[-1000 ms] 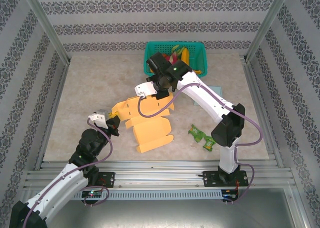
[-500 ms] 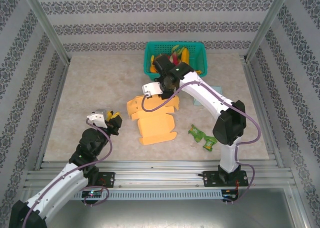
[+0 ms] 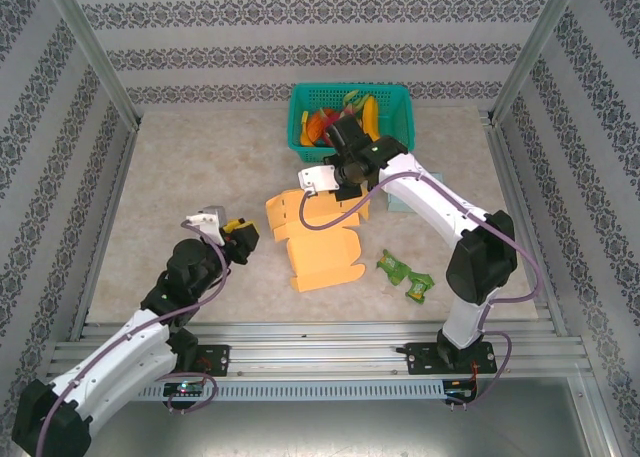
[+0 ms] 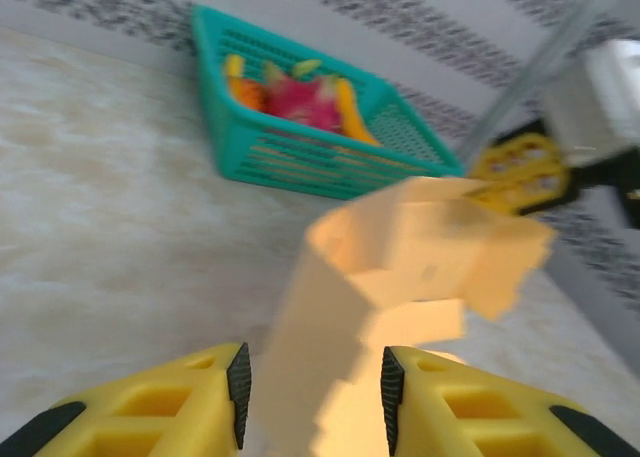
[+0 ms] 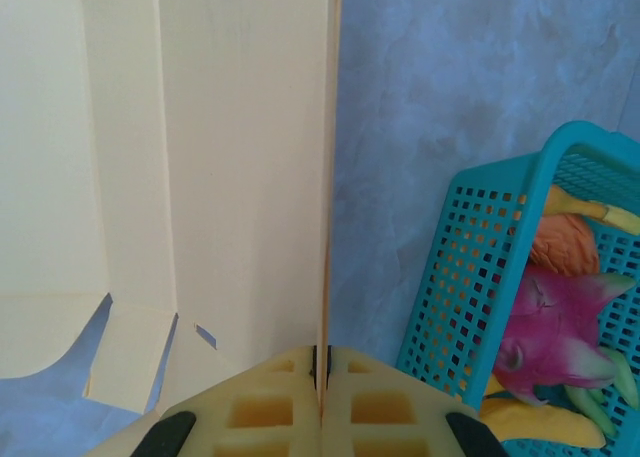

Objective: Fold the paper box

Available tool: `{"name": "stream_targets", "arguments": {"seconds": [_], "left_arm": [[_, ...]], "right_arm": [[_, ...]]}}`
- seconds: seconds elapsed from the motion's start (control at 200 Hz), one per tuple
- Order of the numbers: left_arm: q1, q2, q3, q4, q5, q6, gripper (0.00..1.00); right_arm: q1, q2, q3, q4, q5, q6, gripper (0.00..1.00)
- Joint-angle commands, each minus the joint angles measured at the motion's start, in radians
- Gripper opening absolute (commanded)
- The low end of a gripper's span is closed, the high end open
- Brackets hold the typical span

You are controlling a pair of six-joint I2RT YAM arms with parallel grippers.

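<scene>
My left arm [image 3: 120, 352] and right arm [image 3: 430, 202] are both white shells with black joint housings, and a purple cable [image 3: 520, 267] loops along each. The left pincer [image 4: 312, 392] has bright yellow fingers [image 4: 180, 407] with moulded pockets and black pads on the inner faces. The right pincer [image 5: 322, 369] looks paler yellow, with the same pockets.

paper box [image 4: 400, 267]: blurred in left wrist view, cut by bottom edge | right wrist view: paper box runs off top and left, basket [image 5: 470, 277] off right | green thing [image 3: 405, 275] near bench's front edge: too small to identify
</scene>
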Motion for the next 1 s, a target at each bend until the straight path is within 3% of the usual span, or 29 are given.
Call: {"name": "stream_targets", "arguments": {"seconds": [0.0,0.065,0.15,0.425,0.629,0.784,0.994], "left_arm": [[-0.133,0.010,0.055,0.048,0.044,-0.073,0.41],[-0.236,0.077,0.090,0.050,-0.031,-0.032,0.40],[-0.304,0.214,0.151,0.061,-0.081,0.004,0.40],[-0.287,0.523,0.314,0.032,-0.320,0.091,0.27],[-0.205,0.535,0.295,0.028,-0.378,0.063,0.23],[-0.111,0.516,0.255,0.019,-0.327,0.001,0.22],[-0.101,0.445,0.246,-0.003,-0.324,0.020,0.23]], "right_arm": [[-0.015,-0.013,-0.007,0.033,0.000,0.021,0.00],[-0.015,-0.014,-0.009,0.035,-0.004,0.026,0.00],[-0.018,-0.020,-0.017,0.038,-0.011,0.035,0.00],[-0.028,-0.074,-0.109,0.068,-0.049,0.026,0.00],[-0.051,-0.121,-0.167,0.112,-0.092,0.025,0.00],[-0.053,-0.136,-0.178,0.126,-0.108,0.027,0.00],[-0.051,-0.142,-0.188,0.133,-0.115,0.028,0.00]]}}
